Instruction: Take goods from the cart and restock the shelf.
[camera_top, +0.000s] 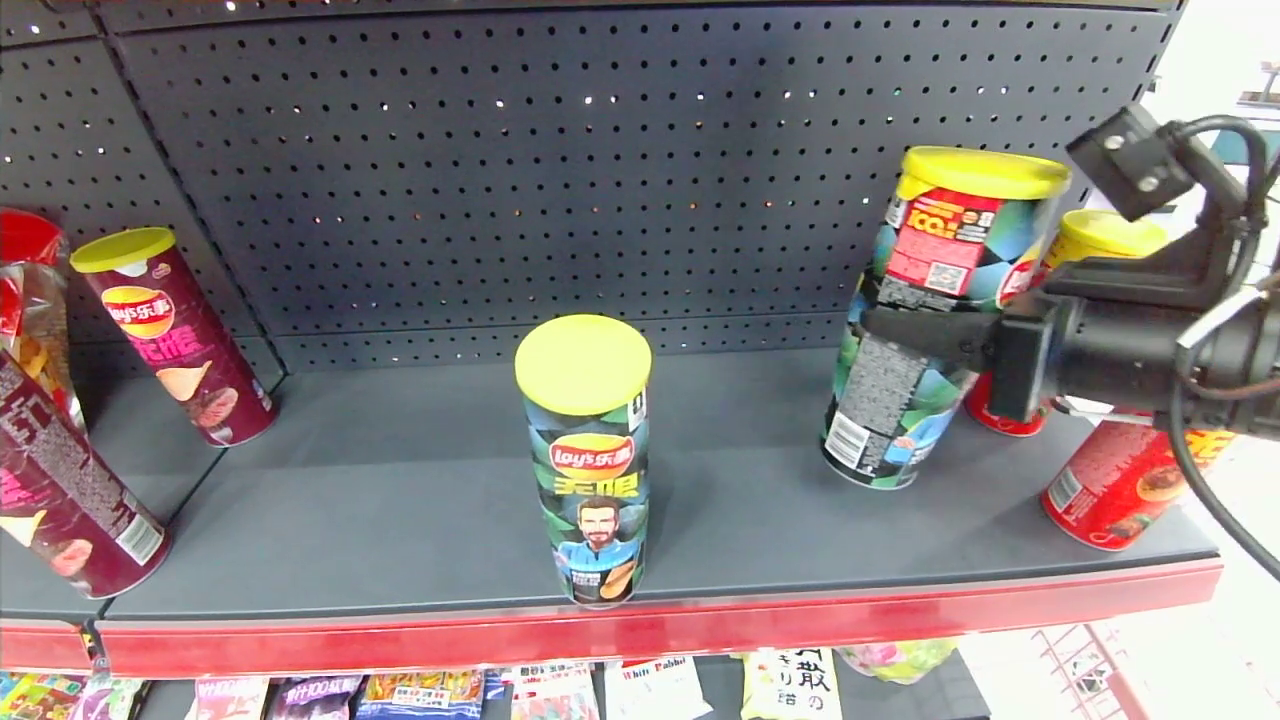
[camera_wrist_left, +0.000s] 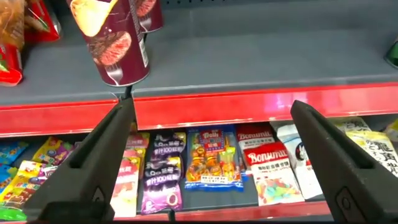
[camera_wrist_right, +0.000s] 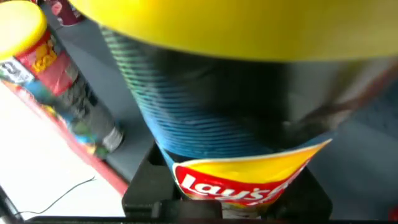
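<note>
**Tilted can in the right gripper's grasp at the shelf's right end**

The right arm comes in from the right edge of the head view and covers much of two red cans (camera_top: 1115, 485) behind it; one shows little beyond its yellow lid. The far finger of the right gripper (camera_top: 915, 340) is hidden behind the held can (camera_top: 935, 300), and I cannot tell whether that can's base touches the shelf (camera_top: 400, 470) or hangs just above it. At the left edge, a maroon can (camera_top: 70, 490) is cut off by the frame.

The held can has a green-and-blue patterned wall, a red label panel and a yellow lid. It leans with its top toward the upper right, right of centre on the shelf. The right wrist view looks along its ribbed wall (camera_wrist_right: 205, 124).

The right gripper clasps the can at mid-height, arm roughly level. The left gripper (camera_wrist_left: 211, 168) has its fingers spread wide with nothing between them, in front of the shelf's red front edge (camera_wrist_left: 249, 102).

A matching can (camera_top: 590, 460) stands upright at centre front.
</note>
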